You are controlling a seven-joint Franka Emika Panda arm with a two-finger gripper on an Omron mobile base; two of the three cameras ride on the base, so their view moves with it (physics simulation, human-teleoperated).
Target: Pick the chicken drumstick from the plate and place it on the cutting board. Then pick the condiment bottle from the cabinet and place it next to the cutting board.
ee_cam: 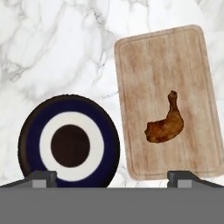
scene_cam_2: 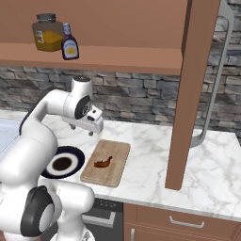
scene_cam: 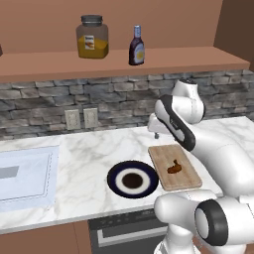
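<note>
Drumstick (ee_cam: 165,125) lies on the cutting board (ee_cam: 148,65) beside the plate (ee_cam: 30,127), claw (ee_cam: 112,176) spread wide above.

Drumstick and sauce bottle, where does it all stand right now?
Tool open, empty, above counter. Reddish-brown chicken drumstick lies on tan wooden cutting board. Slim dark sauce bottle upright on wooden shelf. Path looks clear.

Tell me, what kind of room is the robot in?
Most likely a kitchen: a white marble counter against a grey stone wall, a tan wooden cutting board holding a reddish-brown chicken drumstick, and a dark sauce bottle shelved above.
</note>
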